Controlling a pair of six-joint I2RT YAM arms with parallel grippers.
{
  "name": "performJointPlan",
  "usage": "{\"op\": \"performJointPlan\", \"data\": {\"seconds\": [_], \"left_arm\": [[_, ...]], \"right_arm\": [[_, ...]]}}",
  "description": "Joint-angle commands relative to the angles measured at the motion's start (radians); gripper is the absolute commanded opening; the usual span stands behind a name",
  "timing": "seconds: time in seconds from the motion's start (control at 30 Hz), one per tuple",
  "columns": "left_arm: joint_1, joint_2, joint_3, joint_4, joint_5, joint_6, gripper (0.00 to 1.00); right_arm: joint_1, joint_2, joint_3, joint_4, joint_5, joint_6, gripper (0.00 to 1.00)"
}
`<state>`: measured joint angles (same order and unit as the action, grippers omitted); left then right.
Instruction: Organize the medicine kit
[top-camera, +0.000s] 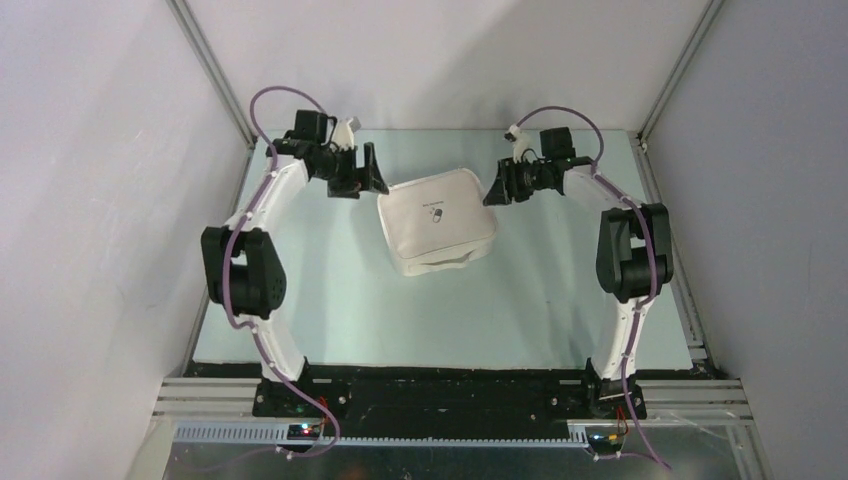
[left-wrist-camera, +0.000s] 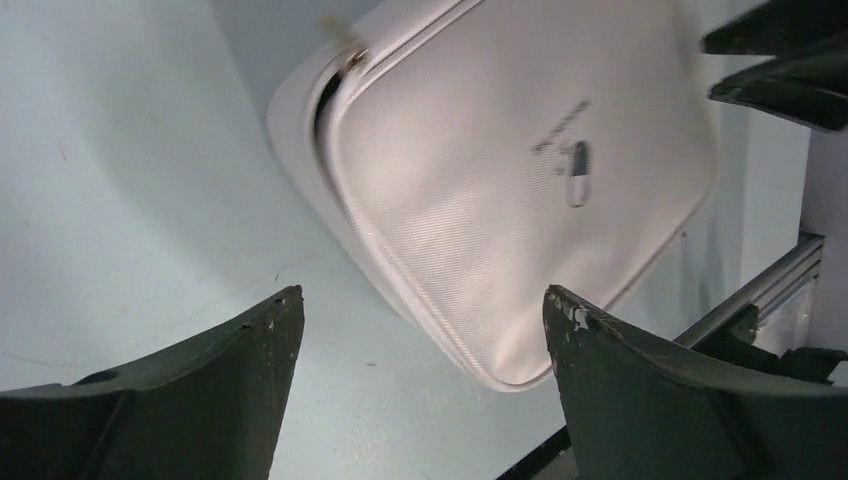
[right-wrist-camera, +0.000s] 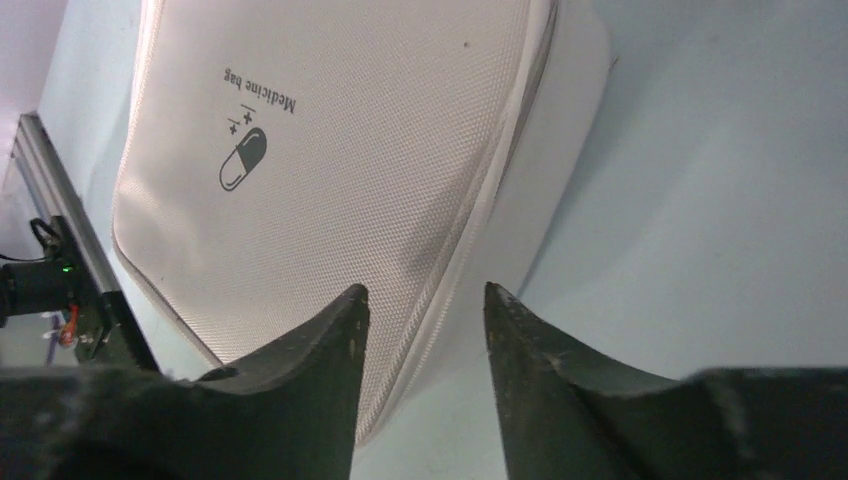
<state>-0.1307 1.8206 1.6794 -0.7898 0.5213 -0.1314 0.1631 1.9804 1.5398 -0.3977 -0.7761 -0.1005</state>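
The medicine kit (top-camera: 437, 220), a white rounded-square soft case with a dark pill logo on its lid, lies with the lid up at the table's far middle. Its seam gapes a little along the near edge. My left gripper (top-camera: 377, 175) is open and empty just off the kit's far-left corner. In the left wrist view the kit (left-wrist-camera: 480, 200) lies beyond my wide-open left gripper (left-wrist-camera: 422, 295). My right gripper (top-camera: 495, 187) is open and empty at the kit's far-right corner. In the right wrist view this gripper (right-wrist-camera: 425, 290) hangs over the kit's (right-wrist-camera: 330, 150) zip edge. No bottles show.
The pale table (top-camera: 330, 310) is bounded by a metal frame, with rails along the left (top-camera: 215, 80) and right (top-camera: 668, 200) sides and white walls behind. The two arm bases (top-camera: 290, 395) stand at the near edge.
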Motion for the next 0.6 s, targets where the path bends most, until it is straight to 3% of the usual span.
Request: {"op": "performJointPlan", "data": {"seconds": [0.0, 0.2, 0.27, 0.37, 0.57], "left_arm": [[0.024, 0.05, -0.058, 0.033, 0.001, -0.084, 0.86], [0.025, 0.106, -0.08, 0.07, 0.1, -0.067, 0.66], [0.025, 0.122, -0.08, 0.087, 0.139, -0.061, 0.58], [0.024, 0.141, -0.079, 0.108, 0.206, -0.047, 0.47], [0.031, 0.155, -0.077, 0.126, 0.314, -0.035, 0.22]], "right_arm": [[0.027, 0.044, 0.042, -0.024, -0.058, -0.011, 0.44], [0.083, 0.047, 0.007, 0.003, -0.015, 0.015, 0.42], [0.089, 0.024, -0.023, 0.021, -0.017, 0.031, 0.39], [0.087, -0.015, -0.087, 0.04, -0.022, 0.037, 0.23], [0.048, -0.123, -0.184, 0.024, -0.184, 0.012, 0.14]]}}
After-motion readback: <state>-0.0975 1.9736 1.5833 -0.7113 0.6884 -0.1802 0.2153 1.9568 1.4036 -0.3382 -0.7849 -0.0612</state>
